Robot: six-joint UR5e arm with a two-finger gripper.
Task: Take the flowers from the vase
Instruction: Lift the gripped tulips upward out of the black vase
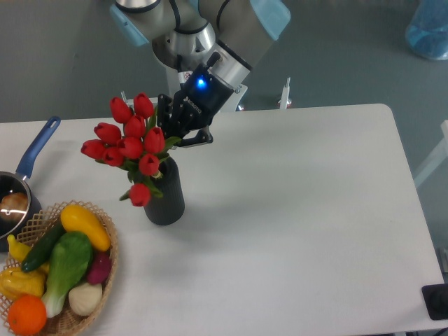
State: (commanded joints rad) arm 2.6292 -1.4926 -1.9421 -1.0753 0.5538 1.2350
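Observation:
A bunch of red tulip flowers [129, 147] with green stems stands over the dark ribbed vase [165, 194] at the table's left. The buds spread out to the left, wider than the vase's mouth. My gripper [172, 134] comes down from the back, shut on the flowers' stems just above the vase's mouth. Leaves and the gripper body hide the fingertips. The lowest stems still reach into the vase.
A wicker basket [106, 253] of vegetables sits at the front left corner. A saucepan with a blue handle [35, 150] stands at the left edge. The arm's base [178, 42] rises behind the vase. A blue object [428, 28] lies on the floor at top right.

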